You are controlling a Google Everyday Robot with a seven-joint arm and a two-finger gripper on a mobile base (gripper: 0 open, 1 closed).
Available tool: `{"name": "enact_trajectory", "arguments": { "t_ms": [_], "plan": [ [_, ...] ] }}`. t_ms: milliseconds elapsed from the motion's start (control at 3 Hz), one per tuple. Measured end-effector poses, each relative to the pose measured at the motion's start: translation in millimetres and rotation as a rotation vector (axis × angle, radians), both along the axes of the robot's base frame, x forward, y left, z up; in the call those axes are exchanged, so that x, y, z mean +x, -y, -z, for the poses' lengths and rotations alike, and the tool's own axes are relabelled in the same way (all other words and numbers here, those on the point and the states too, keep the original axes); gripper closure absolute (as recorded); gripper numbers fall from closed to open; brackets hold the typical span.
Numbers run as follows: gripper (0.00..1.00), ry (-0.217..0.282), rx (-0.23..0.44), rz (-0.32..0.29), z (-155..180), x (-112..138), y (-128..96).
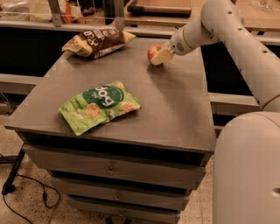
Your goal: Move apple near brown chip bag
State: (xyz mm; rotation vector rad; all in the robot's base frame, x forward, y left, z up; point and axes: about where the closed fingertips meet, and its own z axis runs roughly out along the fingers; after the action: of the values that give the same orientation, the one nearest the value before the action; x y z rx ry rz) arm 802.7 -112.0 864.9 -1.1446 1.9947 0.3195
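Observation:
The small red apple (152,52) is at the far right part of the grey tabletop (175,105). My gripper (160,56) reaches in from the right on the white arm and is closing on the apple, with a tan finger (162,55) covering its right side. The apple is at or just above the table surface. The brown chip bag (96,42) lies crinkled at the far left corner of the table, a short way to the left of the apple.
A green snack bag (100,106) with a dark round logo lies at the front left of the table. The table is a drawer cabinet (113,168). The robot's white body (247,170) fills the lower right. A counter (157,8) runs behind.

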Motion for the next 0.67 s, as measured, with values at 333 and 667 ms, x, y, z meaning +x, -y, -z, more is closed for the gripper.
{"name": "enact_trajectory", "arguments": {
  "t_ms": [333, 667],
  "plan": [
    [0.87, 0.013, 0.069, -0.034, -14, -2, -28],
    [1.00, 0.045, 0.146, -0.089, -30, -6, -78]
  ]
}}
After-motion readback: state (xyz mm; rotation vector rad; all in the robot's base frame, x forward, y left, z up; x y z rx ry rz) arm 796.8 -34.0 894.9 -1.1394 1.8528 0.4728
